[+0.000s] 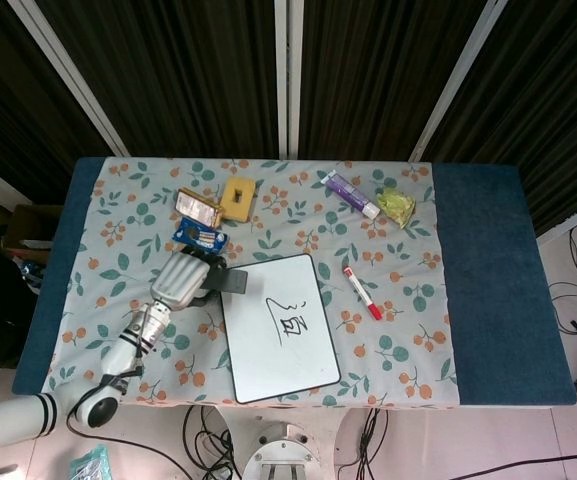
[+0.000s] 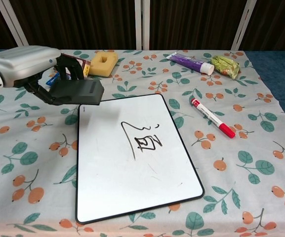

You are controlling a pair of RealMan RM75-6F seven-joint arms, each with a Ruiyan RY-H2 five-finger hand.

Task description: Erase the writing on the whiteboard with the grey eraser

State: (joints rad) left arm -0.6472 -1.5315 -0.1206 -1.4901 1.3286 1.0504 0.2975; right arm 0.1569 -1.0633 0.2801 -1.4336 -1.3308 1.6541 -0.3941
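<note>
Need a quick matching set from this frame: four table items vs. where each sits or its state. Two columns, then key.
1. eraser
2. marker
3. sponge
4. whiteboard

A. lying right of the board
B. held in the left robot hand
C. far side of the table, by the snack packs
D. writing on it

Pairs: 1-B, 2-A, 3-C, 4-D

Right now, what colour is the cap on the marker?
Red: the marker has a white barrel and a red cap at its near end. Clearest in the chest view.

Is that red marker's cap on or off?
On. The red marker lies on the tablecloth with its red cap fitted over one end; no bare tip shows.
</note>
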